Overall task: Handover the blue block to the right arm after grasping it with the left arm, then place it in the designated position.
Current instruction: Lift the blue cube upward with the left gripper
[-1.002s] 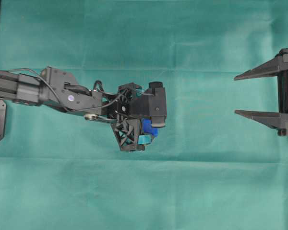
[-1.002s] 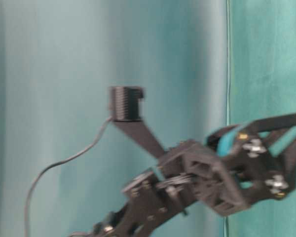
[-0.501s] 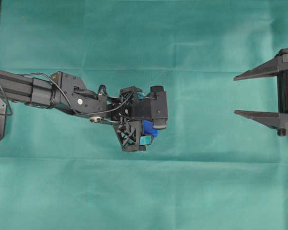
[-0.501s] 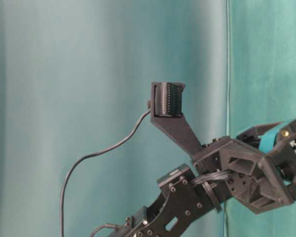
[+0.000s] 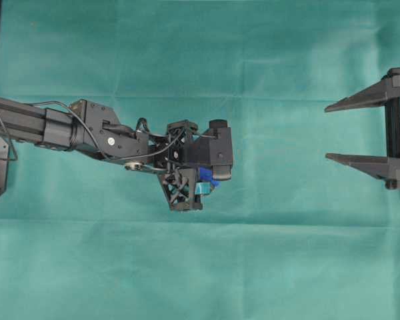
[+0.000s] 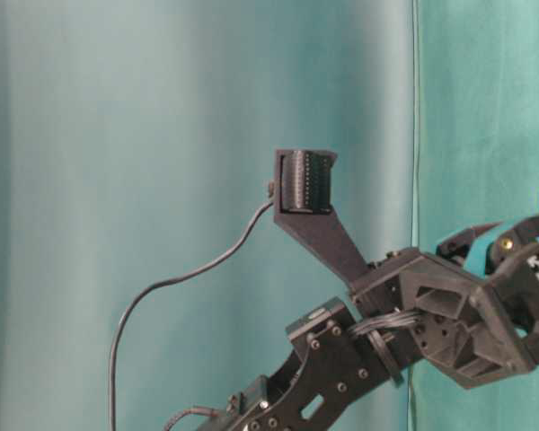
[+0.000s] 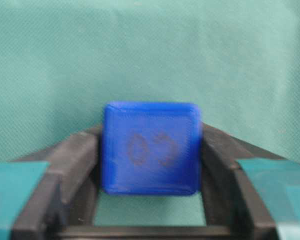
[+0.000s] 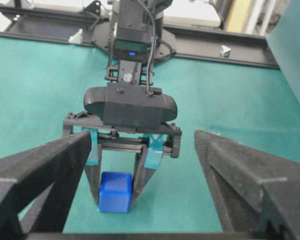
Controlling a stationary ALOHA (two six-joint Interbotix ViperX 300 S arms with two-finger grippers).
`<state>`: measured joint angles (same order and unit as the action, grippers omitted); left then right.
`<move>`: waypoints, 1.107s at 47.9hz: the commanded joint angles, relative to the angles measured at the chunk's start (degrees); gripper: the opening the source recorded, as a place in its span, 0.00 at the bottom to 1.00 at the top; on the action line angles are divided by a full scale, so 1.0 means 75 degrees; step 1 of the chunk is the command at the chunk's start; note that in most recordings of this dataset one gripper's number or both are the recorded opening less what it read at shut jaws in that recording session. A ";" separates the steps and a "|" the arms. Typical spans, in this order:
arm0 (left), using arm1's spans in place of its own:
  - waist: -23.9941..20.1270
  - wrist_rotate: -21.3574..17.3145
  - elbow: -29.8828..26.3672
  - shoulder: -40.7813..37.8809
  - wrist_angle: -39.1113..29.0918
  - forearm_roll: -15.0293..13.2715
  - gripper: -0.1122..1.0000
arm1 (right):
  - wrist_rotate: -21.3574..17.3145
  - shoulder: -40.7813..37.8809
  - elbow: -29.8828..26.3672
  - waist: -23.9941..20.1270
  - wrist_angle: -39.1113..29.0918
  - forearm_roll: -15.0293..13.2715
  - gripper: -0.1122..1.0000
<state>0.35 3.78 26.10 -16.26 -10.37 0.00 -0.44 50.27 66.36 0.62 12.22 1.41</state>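
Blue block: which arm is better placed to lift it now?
Left. The left gripper has its fingers on both sides of the blue block; the right gripper sits open, far off at the cloth's edge.

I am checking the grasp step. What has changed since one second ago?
The left end effector moved a little down, then closed its teal-taped fingers onto the blue block. The right end effector stayed wide open and still.
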 commanded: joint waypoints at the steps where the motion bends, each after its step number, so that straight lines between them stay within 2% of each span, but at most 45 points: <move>1: -0.0012 0.0012 -0.0094 0.0141 0.0023 0.0012 0.52 | 0.0012 -0.0047 -0.0164 0.0023 0.0023 0.0000 0.95; 15: 0.0000 0.0035 -0.0082 0.0316 -0.0047 0.0012 0.52 | 0.0000 -0.0070 -0.0164 0.0023 0.0023 0.0000 0.95; 25: 0.0047 0.0035 -0.0176 0.0586 -0.0469 0.0023 0.52 | 0.0012 -0.0070 -0.0164 0.0023 0.0023 0.0000 0.95; 53: 0.0105 0.0023 -0.0434 0.2414 -0.1383 0.0023 0.52 | 0.0012 -0.0082 -0.0176 0.0023 -0.0047 -0.0012 0.95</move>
<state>0.88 4.04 24.43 -1.14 -20.21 0.00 -0.44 50.01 66.36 0.70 11.69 1.41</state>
